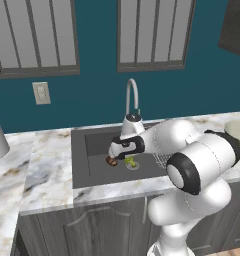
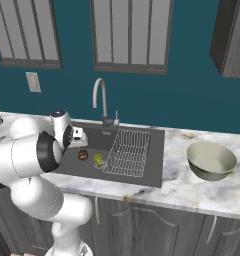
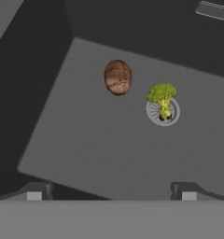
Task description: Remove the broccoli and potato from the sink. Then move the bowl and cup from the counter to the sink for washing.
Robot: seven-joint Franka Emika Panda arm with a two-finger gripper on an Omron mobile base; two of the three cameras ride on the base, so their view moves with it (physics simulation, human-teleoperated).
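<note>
Gripper: the two-finger gripper (image 3: pixel 111 190) on the white arm hangs over the left part of the basin, its dark fingertips (image 3: pixel 33 191) rising at the bottom of the hand view, set wide apart with nothing between them
Sink: the large rectangular dark grey recessed sink (image 1: pixel 99 172) sits at the centre of the left base view; in the right base view it lies centre-left
Potato: the small reddish-brown oval potato (image 3: pixel 117 77) with cracked mottled skin lies on the basin floor, upper centre of the hand view, clear of the fingertips
Broccoli: the little yellow-green broccoli floret (image 3: pixel 161 97) with a pale stem rests on the round drain (image 3: pixel 172 112), just right of the potato and not touching it
Faucet: the curved chrome faucet (image 2: pixel 99 97) stands behind the basin, upper centre-left of the right base view
Rack: a white wire rack (image 2: pixel 128 152) fills the right half of the basin in the right base view
Bowl: the wide round bowl (image 2: pixel 211 160), cream inside and greenish-beige outside, sits upright at the right of the right base view, well apart from the basin
Counter: the white marble counter (image 2: pixel 184 187) with grey and brown veining bears the bowl, above dark grey cabinets (image 2: pixel 142 225)
</note>
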